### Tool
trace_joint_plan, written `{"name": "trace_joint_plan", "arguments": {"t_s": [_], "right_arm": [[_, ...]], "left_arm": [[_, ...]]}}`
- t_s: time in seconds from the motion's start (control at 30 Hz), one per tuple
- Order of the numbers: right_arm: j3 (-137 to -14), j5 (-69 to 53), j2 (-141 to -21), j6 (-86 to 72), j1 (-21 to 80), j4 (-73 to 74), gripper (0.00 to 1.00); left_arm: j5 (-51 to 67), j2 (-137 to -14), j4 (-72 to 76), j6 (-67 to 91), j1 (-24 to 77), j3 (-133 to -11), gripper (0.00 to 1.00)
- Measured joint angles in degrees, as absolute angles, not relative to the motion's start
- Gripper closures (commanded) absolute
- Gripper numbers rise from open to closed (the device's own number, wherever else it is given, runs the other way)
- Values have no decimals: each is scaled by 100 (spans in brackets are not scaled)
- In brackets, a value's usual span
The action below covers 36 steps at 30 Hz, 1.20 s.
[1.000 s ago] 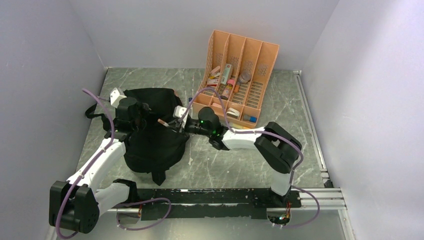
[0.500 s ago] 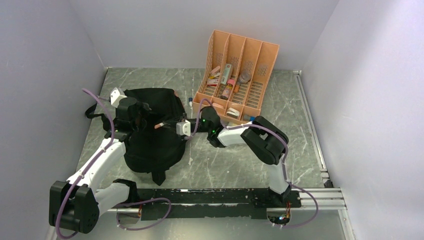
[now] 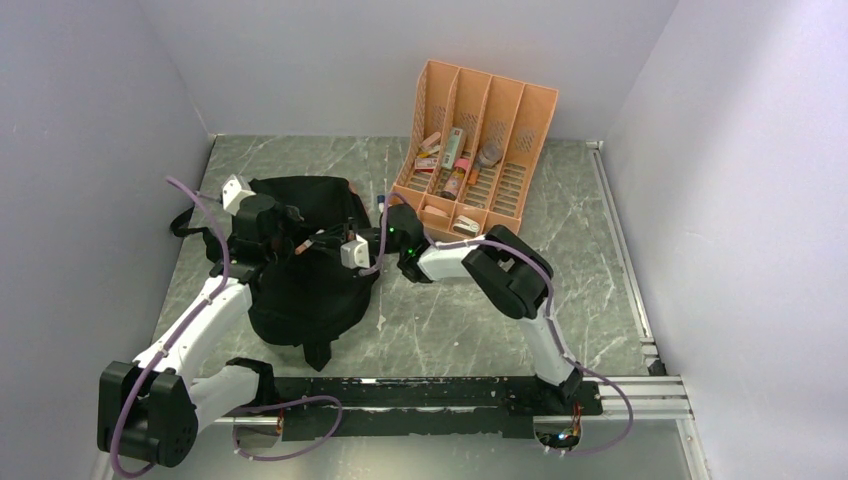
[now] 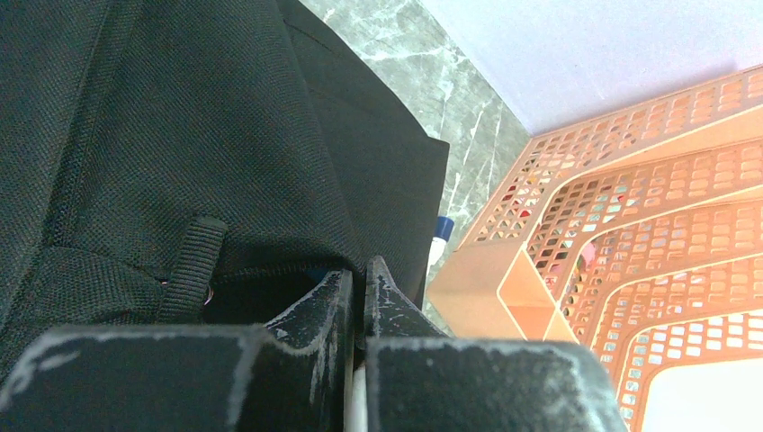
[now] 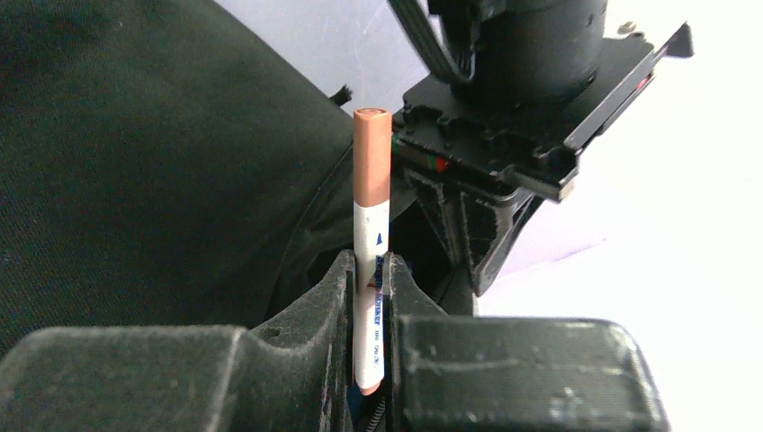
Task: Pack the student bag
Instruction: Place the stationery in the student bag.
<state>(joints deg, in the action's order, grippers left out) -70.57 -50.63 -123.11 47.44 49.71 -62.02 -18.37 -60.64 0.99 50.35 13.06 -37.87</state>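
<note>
The student bag (image 3: 300,290) is a big black backpack lying on the table's left half. My left gripper (image 3: 283,240) is shut on the fabric rim of its opening, and the left wrist view shows the hem (image 4: 270,270) pinched at the fingertips (image 4: 335,286). My right gripper (image 3: 325,243) is shut on a white marker (image 5: 372,234) with an orange cap. It holds the marker level above the bag (image 5: 135,162), cap pointing at the left gripper's fingers (image 5: 481,229), which are close ahead.
An orange slotted desk organizer (image 3: 480,140) with several small items stands at the back right, near the bag (image 4: 180,135). A blue-capped marker (image 3: 382,203) lies on the table between the bag and the organizer (image 4: 612,225). Purple walls enclose the table.
My right gripper has carried the marker slightly leftward above the bag, close to the left gripper. The left arm has stayed put.
</note>
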Motion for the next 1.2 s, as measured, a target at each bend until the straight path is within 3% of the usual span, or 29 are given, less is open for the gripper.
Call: {"name": "trace_joint_plan", "arguments": {"t_s": [0.33, 0.9, 1.2], "right_arm": [[-7867, -4974, -13010, 4803, 4875, -5822, 100], [-8138, -3798, -12951, 5437, 4899, -4219, 100], [-8156, -2357, -12903, 5164, 5155, -4235, 91]], "left_arm": [[-1841, -6064, 99, 5035, 1352, -3787, 95], [-1885, -6064, 93, 5033, 1474, -3787, 95], [-1887, -6066, 93, 5033, 1483, -3787, 95]]}}
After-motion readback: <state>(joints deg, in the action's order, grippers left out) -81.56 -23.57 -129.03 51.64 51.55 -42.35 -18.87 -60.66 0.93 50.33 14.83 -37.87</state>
